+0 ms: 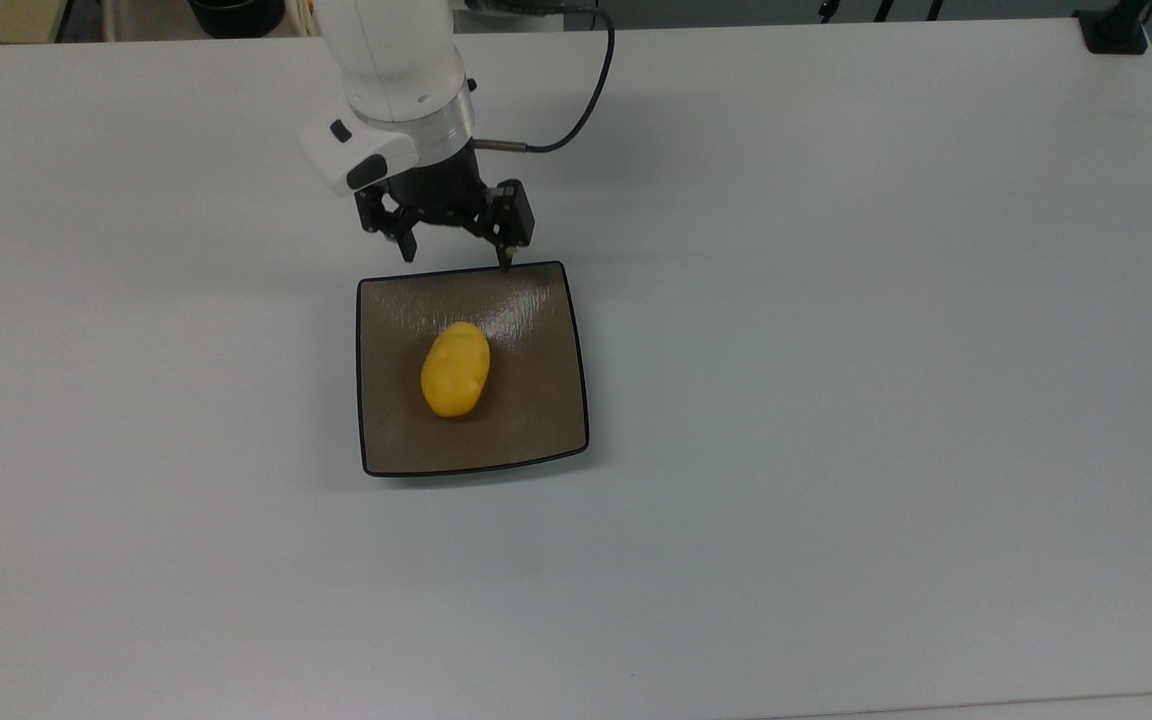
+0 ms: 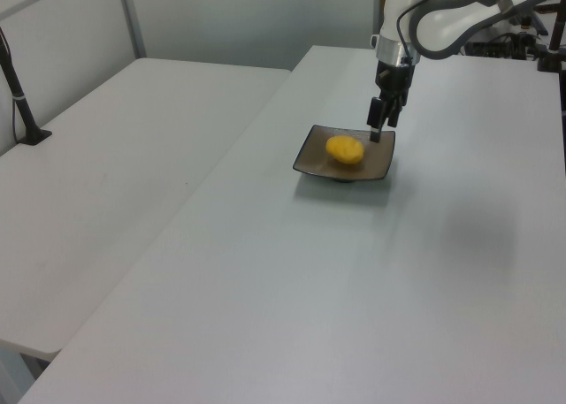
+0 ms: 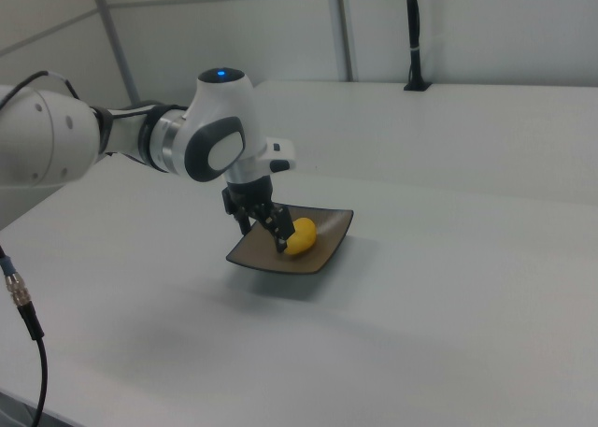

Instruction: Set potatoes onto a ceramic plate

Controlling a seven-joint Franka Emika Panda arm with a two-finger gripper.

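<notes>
Now the potato [image 1: 455,369] lies loose mid ceramic plate [image 1: 536,420]; gripper [image 1: 456,256] empty, jaws spread, at plate's 12 o'clock rim, top view. Risk: fingertip clips rim on exit, potato rolls off.
</notes>
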